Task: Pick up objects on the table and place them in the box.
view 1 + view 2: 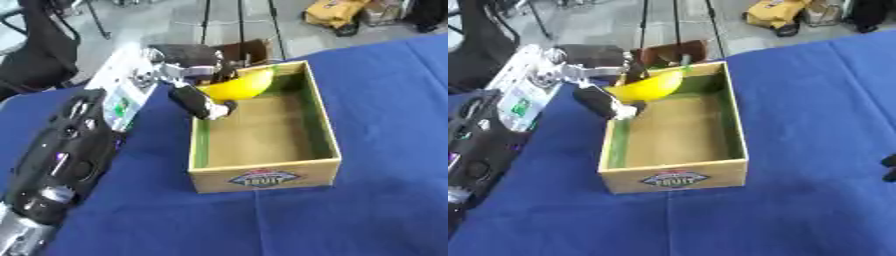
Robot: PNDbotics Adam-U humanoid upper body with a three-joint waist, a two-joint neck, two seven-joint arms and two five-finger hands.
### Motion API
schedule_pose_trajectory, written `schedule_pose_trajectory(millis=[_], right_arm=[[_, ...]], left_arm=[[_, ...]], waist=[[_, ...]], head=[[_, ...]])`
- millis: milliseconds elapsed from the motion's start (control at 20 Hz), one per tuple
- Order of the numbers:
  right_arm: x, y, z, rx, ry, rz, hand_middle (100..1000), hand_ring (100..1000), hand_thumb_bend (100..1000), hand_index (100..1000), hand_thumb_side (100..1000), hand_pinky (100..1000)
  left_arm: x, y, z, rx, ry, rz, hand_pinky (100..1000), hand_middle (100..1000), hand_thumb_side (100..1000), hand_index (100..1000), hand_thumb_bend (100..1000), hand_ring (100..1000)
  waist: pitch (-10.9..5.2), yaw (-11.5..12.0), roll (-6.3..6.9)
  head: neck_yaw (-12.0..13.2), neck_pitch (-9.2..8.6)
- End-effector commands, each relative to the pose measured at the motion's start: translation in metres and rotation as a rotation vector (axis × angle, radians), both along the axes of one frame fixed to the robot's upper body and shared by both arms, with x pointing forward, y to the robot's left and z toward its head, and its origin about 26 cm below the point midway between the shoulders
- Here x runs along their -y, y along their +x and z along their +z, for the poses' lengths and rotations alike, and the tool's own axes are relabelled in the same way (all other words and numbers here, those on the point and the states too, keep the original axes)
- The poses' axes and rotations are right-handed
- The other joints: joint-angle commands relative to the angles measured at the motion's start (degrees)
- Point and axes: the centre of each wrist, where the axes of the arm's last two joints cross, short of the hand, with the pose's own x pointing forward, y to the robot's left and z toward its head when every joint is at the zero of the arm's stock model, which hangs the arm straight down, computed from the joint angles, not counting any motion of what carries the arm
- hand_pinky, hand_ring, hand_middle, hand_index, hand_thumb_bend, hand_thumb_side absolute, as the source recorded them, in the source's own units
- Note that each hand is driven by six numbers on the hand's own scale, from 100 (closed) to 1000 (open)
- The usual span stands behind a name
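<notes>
A bench point(376, 100) draped in a blue cloth fills most of both views, lying a little askew. On it, near the middle, stands an open cardboard box point(264, 178) with green inner walls, a tan floor and a printed label on its near outer wall.

The robot's left arm point(66, 155) comes in from the lower left, black along the forearm with a silver and white section nearer the wrist, and stretches up to the box's far left corner. There the left robot hand point(194, 75) hangs over the rim, grasping a yellow banana point(238, 85): its dark fingers point(199, 102) hold the fruit from its near and far sides, their tips reaching over the left wall into the box. The banana is tilted, its right end higher and close to the far wall, and it sits above the far end of the box; it is clear of the floor.

At the right edge of the right eye view a small dark piece of the right robot hand point(890, 167) shows over the cloth, well apart from the box; its state cannot be told.
</notes>
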Motion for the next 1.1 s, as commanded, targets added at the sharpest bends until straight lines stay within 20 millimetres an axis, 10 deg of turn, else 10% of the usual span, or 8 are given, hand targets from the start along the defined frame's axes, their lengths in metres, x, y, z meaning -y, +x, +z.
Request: schedule_pose_trajectory(millis=[50, 1100], right_arm=[[-0.003, -0.002, 0.010, 0.039, -0.013, 0.014, 425, 509, 100, 775, 880, 396], [-0.004, -0.001, 0.010, 0.038, -0.012, 0.021, 425, 509, 100, 775, 877, 394]], left_arm=[[0.001, -0.003, 0.014, 0.060, 0.033, 0.027, 481, 532, 608, 628, 100, 605], [0.019, 0.009, -0.022, 0.088, 0.145, 0.054, 521, 581, 625, 689, 100, 625]], waist=[[-0.92, -0.2, -0.63], [-0.49, -1.1, -0.60]], head=[[1.1, -1.24], [2.2, -2.86]])
